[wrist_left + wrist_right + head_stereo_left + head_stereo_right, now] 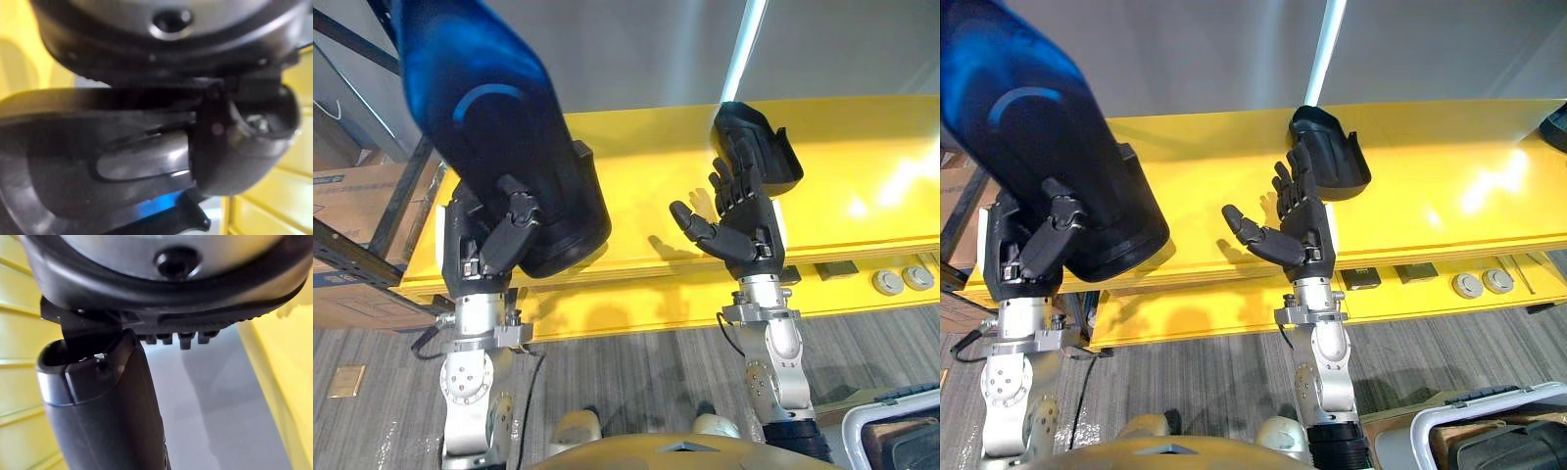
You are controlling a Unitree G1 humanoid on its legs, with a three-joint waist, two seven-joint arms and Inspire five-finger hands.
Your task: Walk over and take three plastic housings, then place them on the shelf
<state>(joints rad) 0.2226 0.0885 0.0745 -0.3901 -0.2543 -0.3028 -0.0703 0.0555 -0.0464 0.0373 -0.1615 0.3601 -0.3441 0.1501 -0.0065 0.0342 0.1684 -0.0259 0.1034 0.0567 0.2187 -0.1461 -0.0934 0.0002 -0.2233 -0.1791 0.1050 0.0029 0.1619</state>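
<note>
Left hand (494, 240) clutches a big housing (499, 108), its long axis slanting up and leftward from the shelf (862, 166)'s front. Right hand (739, 220), fingers spread and empty, hovers mid-shelf just before a second housing (759, 142), which lies front-to-back.

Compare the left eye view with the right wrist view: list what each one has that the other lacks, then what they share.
Left eye view: the left hand curled round a large dark housing, and a second housing lying on the yellow shelf. Right wrist view: a close look along the thumb of the right hand, nothing in its grasp. Shared: the open right hand and the yellow shelf.
</note>
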